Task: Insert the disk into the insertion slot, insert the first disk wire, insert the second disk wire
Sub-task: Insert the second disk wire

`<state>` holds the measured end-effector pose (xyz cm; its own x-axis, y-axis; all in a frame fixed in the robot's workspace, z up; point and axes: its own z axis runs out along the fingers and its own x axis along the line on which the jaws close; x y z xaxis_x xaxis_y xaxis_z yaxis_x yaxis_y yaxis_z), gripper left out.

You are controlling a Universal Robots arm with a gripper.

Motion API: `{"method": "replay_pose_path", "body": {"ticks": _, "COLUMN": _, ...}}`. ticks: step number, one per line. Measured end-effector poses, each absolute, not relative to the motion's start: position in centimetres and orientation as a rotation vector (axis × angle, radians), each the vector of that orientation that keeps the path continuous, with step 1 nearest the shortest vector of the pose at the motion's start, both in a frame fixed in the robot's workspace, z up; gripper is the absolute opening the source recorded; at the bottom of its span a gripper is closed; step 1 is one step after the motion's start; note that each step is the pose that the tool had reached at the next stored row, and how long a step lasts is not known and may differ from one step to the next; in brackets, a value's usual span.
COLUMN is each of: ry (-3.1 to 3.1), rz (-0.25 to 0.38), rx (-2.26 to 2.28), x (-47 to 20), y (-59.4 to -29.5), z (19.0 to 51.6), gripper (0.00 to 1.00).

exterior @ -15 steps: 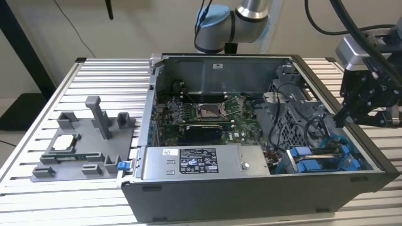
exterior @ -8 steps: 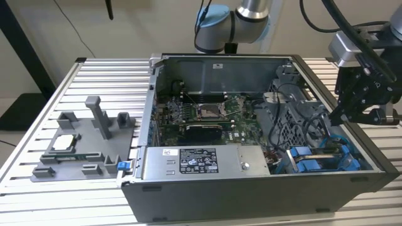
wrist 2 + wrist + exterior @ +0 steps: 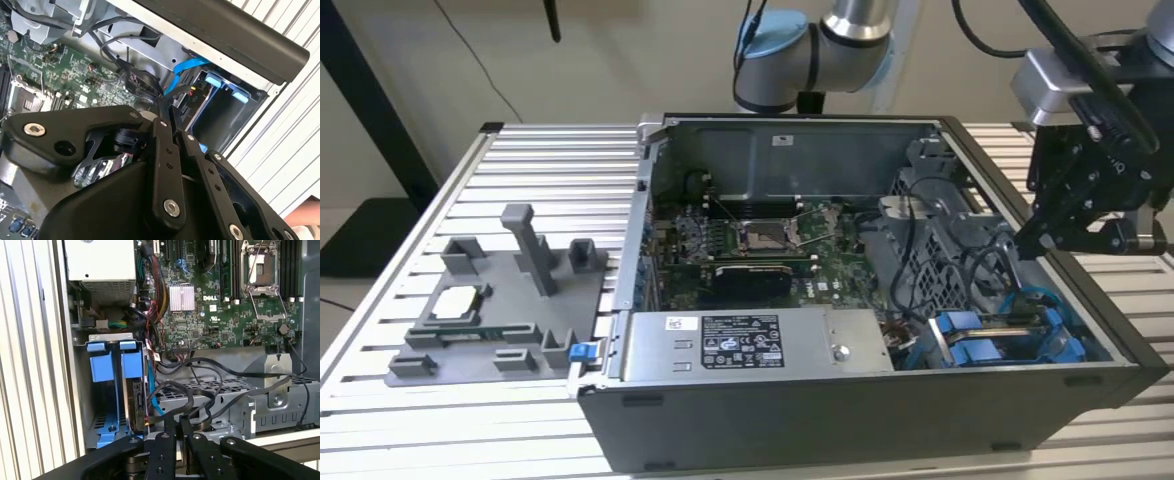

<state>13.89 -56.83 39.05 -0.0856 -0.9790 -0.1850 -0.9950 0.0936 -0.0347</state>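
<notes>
An open computer case (image 3: 854,300) lies on a slatted desk (image 3: 520,160). A grey fixture (image 3: 494,320) rests on the desk at the exterior view's left, well apart from the arm.

The hand (image 3: 1034,245) hangs over the case's wall at the exterior view's right, above the tangle of wires beside the drive cage. In both wrist views its fingers (image 3: 169,437) are drawn close together with only a thin gap. They are clamped on a black wire (image 3: 165,407) that loops up to their tips. In the second wrist view the hand (image 3: 175,125) is just short of the bay, with the wire's far end hidden behind the fingers (image 3: 162,150).

The slot (image 3: 958,323) is in the near corner of the case at the exterior view's right, next to the power supply (image 3: 747,345). In the first wrist view the disk (image 3: 135,397) stands on edge inside the slot (image 3: 107,365), held in its blue frame. The compartment beside it is open down to the perforated floor. A blue cable (image 3: 154,407) runs just beside the disk's exposed end, and it also shows in the second wrist view (image 3: 185,67), curving above the slot (image 3: 220,82). Whether any wire is plugged into the disk cannot be told.

The motherboard (image 3: 225,305) fills the far part of the case.
</notes>
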Motion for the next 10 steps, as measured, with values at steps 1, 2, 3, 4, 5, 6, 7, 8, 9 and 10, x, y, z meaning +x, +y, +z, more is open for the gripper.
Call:
{"method": "replay_pose_path", "body": {"ticks": 1, "ry": 2.198, "rz": 0.149, "rx": -2.008, "x": 13.81, "y": -56.83, "z": 39.18, "gripper": 0.0}}
{"method": "replay_pose_path", "body": {"ticks": 2, "ry": 2.198, "rz": 0.149, "rx": -2.008, "x": 13.73, "y": -56.83, "z": 39.3, "gripper": 0.0}}
{"method": "replay_pose_path", "body": {"ticks": 3, "ry": 2.198, "rz": 0.149, "rx": -2.008, "x": 13.55, "y": -56.83, "z": 39.48, "gripper": 0.0}}
{"method": "replay_pose_path", "body": {"ticks": 4, "ry": 2.198, "rz": 0.149, "rx": -2.008, "x": 13.44, "y": -56.83, "z": 39.56, "gripper": 0.0}}
{"method": "replay_pose_path", "body": {"ticks": 5, "ry": 2.198, "rz": 0.149, "rx": -2.008, "x": 13.35, "y": -56.83, "z": 39.6, "gripper": 0.0}}
{"method": "replay_pose_path", "body": {"ticks": 6, "ry": 2.198, "rz": 0.149, "rx": -2.008, "x": 13.24, "y": -56.84, "z": 39.61, "gripper": 0.0}}
{"method": "replay_pose_path", "body": {"ticks": 7, "ry": 2.198, "rz": 0.149, "rx": -2.007, "x": 13.19, "y": -56.84, "z": 39.61, "gripper": 0.0}}
{"method": "replay_pose_path", "body": {"ticks": 8, "ry": 2.198, "rz": 0.149, "rx": -2.008, "x": 13.15, "y": -56.84, "z": 39.62, "gripper": 0.0}}
{"method": "replay_pose_path", "body": {"ticks": 9, "ry": 2.198, "rz": 0.149, "rx": -2.008, "x": 13.15, "y": -56.83, "z": 39.63, "gripper": 0.0}}
{"method": "replay_pose_path", "body": {"ticks": 10, "ry": 2.198, "rz": 0.149, "rx": -2.008, "x": 13.15, "y": -56.83, "z": 39.63, "gripper": 0.0}}
